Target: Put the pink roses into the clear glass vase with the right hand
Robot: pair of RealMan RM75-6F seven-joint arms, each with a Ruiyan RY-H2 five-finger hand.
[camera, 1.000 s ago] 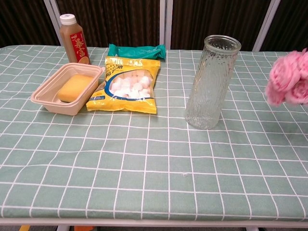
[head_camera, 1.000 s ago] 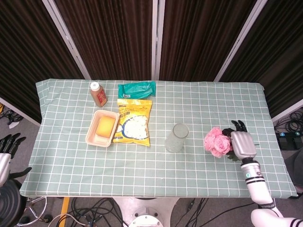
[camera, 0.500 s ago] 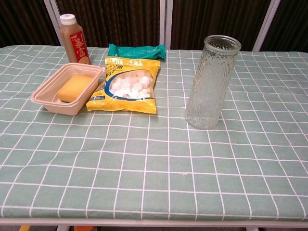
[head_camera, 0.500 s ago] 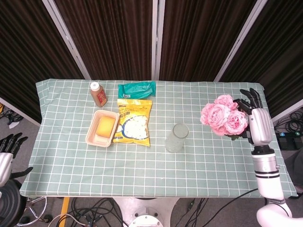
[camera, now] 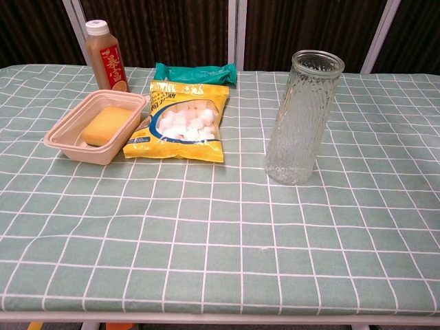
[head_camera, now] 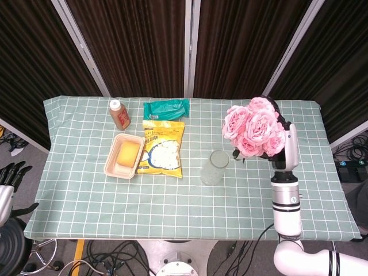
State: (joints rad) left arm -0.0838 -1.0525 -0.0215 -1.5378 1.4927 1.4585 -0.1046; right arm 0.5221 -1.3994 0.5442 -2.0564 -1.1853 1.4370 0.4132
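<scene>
Looking down from the head view, you see your right hand [head_camera: 286, 145] up in the air over the right part of the green checked tablecloth [head_camera: 80, 190]. Its fingers are closed around the bunch of pink roses [head_camera: 253, 128], down where the stems are. The pink flowers hide most of the fingers, so you can't see just how they wrap. The flower heads point toward the left and are up high, not on the cloth. The tall clear glass vase [head_camera: 215, 167] stands straight up just beside the roses, lower and to the left in the picture. The roses are not in it.

Your left hand [head_camera: 8, 183] is off the table at the far left edge, low down. Its dark fingers are apart and hold nothing.

On the left part of the cloth there is a small brown bottle with a white cap [head_camera: 119, 114], a flat teal packet [head_camera: 166, 107], a yellow bag of white snacks [head_camera: 163, 148] and a tan tray with a yellow cake in it [head_camera: 124, 155]. The tray touches the yellow bag.

In the chest view, the vase [camera: 302, 115] stands alone on the right part of the cloth [camera: 206, 254]. The bottle [camera: 106, 56], the teal packet [camera: 195, 71], the yellow bag [camera: 183, 128] and the tray [camera: 97, 126] sit at the back left. You can't see either hand or the roses here.
</scene>
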